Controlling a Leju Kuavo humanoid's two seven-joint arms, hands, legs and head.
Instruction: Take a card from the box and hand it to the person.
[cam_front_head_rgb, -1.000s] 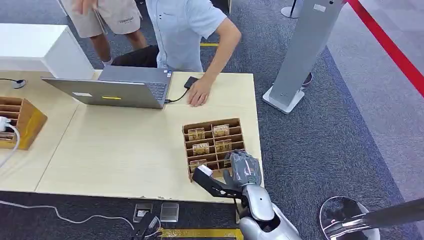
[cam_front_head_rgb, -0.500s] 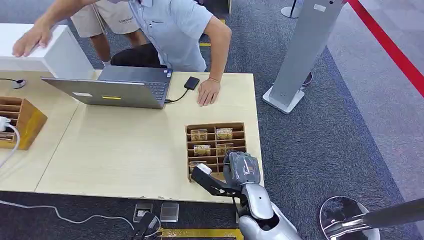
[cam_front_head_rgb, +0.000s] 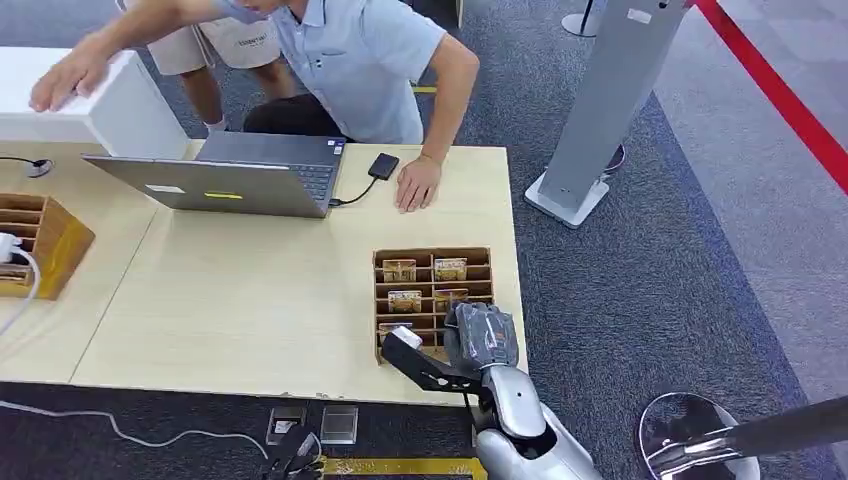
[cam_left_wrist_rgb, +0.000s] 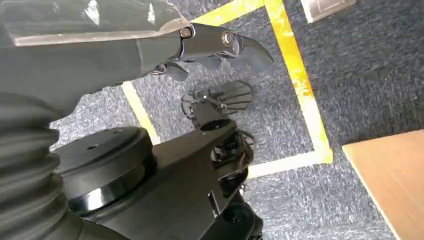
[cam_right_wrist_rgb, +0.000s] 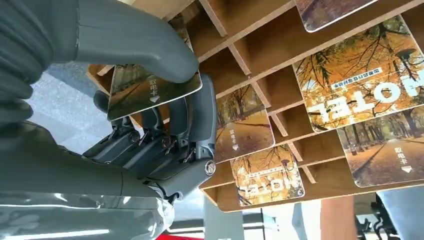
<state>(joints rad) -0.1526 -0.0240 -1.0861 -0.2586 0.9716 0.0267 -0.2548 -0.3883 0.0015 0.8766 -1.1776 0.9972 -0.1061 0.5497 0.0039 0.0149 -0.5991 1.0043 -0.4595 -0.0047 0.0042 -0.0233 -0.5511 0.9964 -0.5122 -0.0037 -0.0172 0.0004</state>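
A brown card box (cam_front_head_rgb: 431, 252) with slots stands near the table's front right edge, with several autumn-printed cards (cam_front_head_rgb: 399, 270) standing in it. My right hand (cam_front_head_rgb: 482, 335) is at the box's near right corner. In the right wrist view my right hand (cam_right_wrist_rgb: 165, 120) pinches one card (cam_right_wrist_rgb: 150, 90) between its thumb (cam_right_wrist_rgb: 135, 47) and fingers, just off the wooden slots (cam_right_wrist_rgb: 260, 55). My left hand (cam_left_wrist_rgb: 220, 45) hangs over grey carpet, holding nothing. The person (cam_front_head_rgb: 360, 60) leans over the far side with one hand (cam_front_head_rgb: 417, 187) flat on the table.
An open laptop (cam_front_head_rgb: 220, 180) and a small black device (cam_front_head_rgb: 383, 165) sit at the table's back. A second wooden box (cam_front_head_rgb: 40, 240) is at the left. A white cabinet (cam_front_head_rgb: 70, 110) stands beyond the table, and a grey stand (cam_front_head_rgb: 590, 110) on the right.
The person has stretched the other arm out to the white cabinet and leaned further over. The view has not shifted. My right hand stays at the box's near corner.
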